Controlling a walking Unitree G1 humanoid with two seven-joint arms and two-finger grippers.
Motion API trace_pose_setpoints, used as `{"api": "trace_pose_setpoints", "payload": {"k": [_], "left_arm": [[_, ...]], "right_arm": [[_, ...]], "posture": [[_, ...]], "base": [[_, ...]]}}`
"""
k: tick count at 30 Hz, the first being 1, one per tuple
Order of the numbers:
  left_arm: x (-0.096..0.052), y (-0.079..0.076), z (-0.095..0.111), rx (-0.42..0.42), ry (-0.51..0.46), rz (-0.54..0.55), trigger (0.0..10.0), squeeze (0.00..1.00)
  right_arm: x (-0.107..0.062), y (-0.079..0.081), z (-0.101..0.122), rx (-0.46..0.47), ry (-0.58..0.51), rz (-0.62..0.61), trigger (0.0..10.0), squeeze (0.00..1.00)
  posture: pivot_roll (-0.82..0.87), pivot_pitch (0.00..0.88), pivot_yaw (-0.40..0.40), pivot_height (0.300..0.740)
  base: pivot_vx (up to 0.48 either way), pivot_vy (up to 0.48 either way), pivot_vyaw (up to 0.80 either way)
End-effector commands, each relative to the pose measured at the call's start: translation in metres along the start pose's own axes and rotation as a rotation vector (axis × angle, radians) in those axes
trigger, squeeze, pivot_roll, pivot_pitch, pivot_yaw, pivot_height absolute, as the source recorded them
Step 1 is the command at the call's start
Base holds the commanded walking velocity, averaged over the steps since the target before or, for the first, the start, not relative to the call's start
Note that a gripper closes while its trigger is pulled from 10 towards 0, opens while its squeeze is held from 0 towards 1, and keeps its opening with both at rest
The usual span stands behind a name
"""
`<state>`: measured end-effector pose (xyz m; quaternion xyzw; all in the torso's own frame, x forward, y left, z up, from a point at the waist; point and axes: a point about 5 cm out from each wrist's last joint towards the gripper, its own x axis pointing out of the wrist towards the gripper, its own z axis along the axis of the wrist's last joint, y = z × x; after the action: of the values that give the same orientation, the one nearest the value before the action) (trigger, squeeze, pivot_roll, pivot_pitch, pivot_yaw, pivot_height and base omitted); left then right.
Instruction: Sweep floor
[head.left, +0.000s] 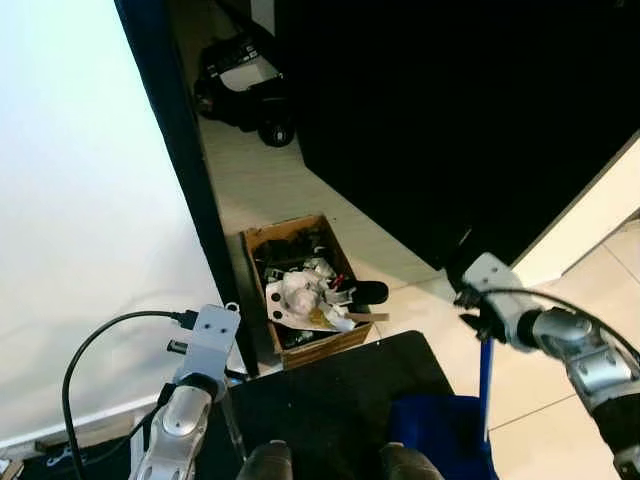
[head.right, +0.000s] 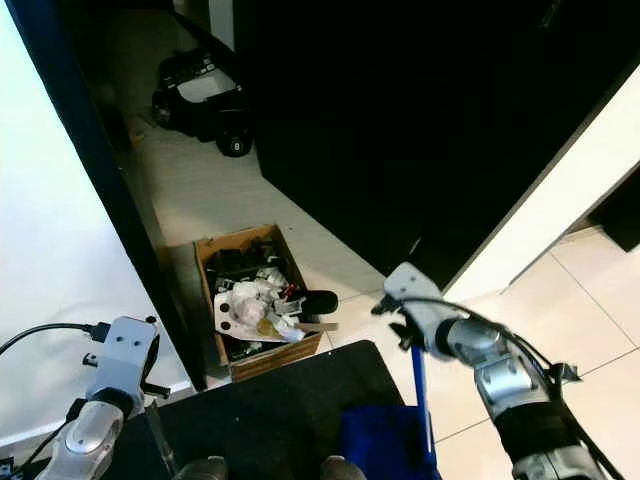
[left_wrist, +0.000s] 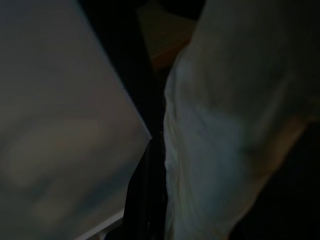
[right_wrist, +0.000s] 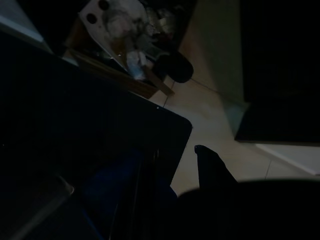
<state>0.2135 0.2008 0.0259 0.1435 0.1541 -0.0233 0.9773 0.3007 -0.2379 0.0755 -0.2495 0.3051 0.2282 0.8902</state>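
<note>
Cardboard box (head.left: 300, 290): on the floor (head.left: 250, 185) against the dark frame, crammed with crumpled paper, wrappers and dark scraps (one black piece pokes over its rim).
Blue dustpan (head.left: 440, 430): on the floor, below the right pincer (head.left: 478, 318).
Blue handle (head.left: 486, 385): upright, held by the right pincer.
Left pincer (left_wrist: 147, 200): low by the wall; grip cannot be told.

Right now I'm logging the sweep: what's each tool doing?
Left tool: low beside the black mat; open or closed cannot be told.
Right tool: closed on the blue handle.
</note>
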Motion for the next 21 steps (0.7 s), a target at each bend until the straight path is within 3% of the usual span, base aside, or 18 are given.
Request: {"api": "trace_pose_setpoints", "payload": {"k": [1,3,5,8,14,21], "left_arm": [[-0.003,-0.007,-0.008,-0.024,0.035,-0.019,10.0,0.0],[-0.002,-0.006,-0.008,-0.021,0.035,-0.018,10.0,0.0],[0.001,0.001,-0.004,-0.01,0.026,-0.008,10.0,0.0],[0.006,0.017,0.005,0.003,-0.002,0.03,10.0,0.0],[0.008,0.044,0.02,0.043,-0.05,0.081,10.0,0.0],[0.004,0.077,0.034,0.133,-0.094,0.147,10.0,0.0]], "right_arm": [[-0.008,-0.027,0.006,-0.087,-0.002,-0.2,10.0,0.0],[-0.01,-0.032,0.014,-0.107,-0.037,-0.231,10.0,0.0],[-0.013,-0.036,0.031,-0.193,-0.126,-0.262,10.0,0.0],[-0.015,-0.028,0.047,-0.269,-0.252,-0.218,10.0,0.0],[-0.009,-0.008,0.046,-0.276,-0.292,-0.089,10.0,0.0],[0.002,0.008,0.05,-0.216,-0.338,-0.052,10.0,0.0]], "posture": [[0.1,0.1,-0.105,0.74],[0.1,0.1,-0.105,0.74],[0.1,0.102,-0.092,0.74],[0.1,0.103,-0.088,0.74],[0.11,0.103,-0.083,0.74],[0.13,0.104,-0.079,0.74]], "base": [[0.0,0.0,0.0],[0.0,0.0,0.0],[0.0,0.0,0.0],[0.0,0.0,0.0],[0.0,0.0,0.0],[0.0,0.0,0.0]]}}
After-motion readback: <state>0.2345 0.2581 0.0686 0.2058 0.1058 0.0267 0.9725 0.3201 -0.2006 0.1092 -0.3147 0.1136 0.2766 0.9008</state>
